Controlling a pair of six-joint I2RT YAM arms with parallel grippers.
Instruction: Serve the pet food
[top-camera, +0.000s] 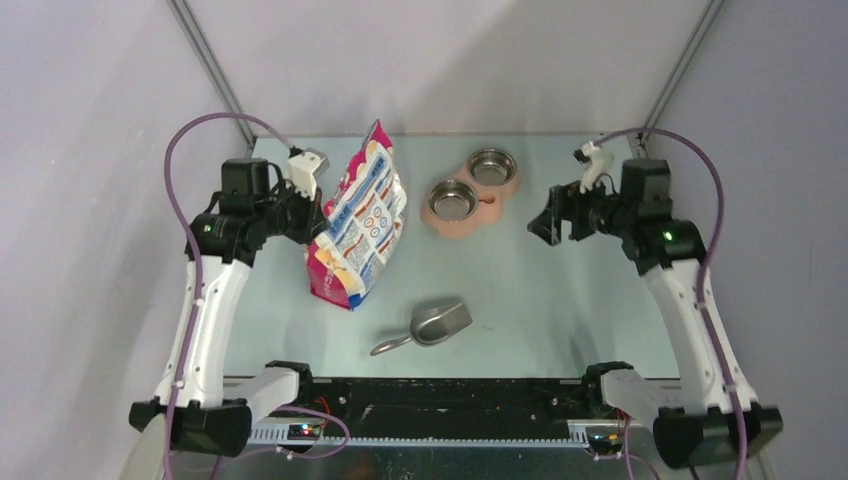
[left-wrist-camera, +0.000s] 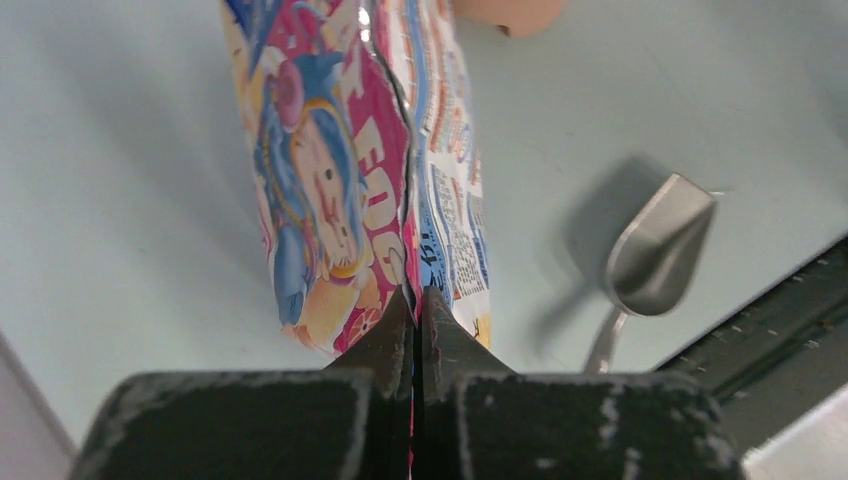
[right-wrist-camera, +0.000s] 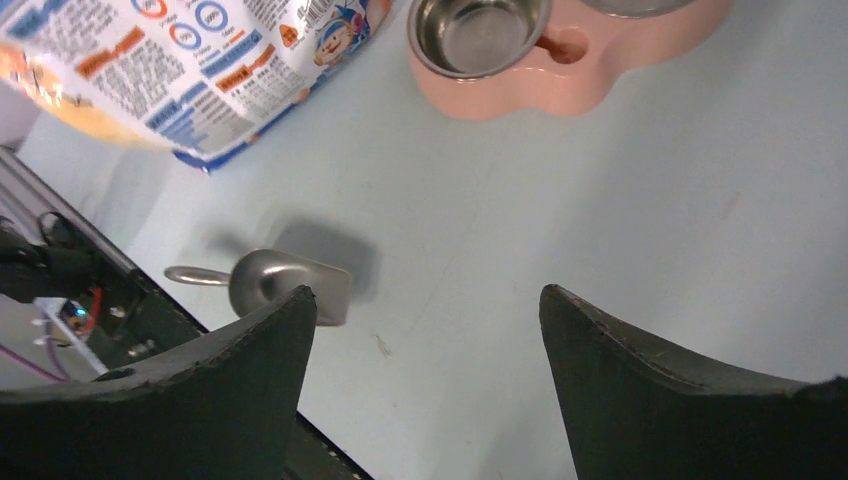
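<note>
I cannot tell where the pet food is; no view shows it. My left claw (left-wrist-camera: 417, 300) is clenched on the edge of the pink, white and blue printed bag (top-camera: 360, 225). My right claw (right-wrist-camera: 425, 297) hangs released over the pale table (top-camera: 560, 300), near the peach double feeder with two steel bowls (top-camera: 489, 203); the grey metal scoop (top-camera: 432, 324) lies apart from both.

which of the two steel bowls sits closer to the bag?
The front-left bowl in the pink feeder, nearest the bag; the other bowl sits behind it, farther right.
</note>
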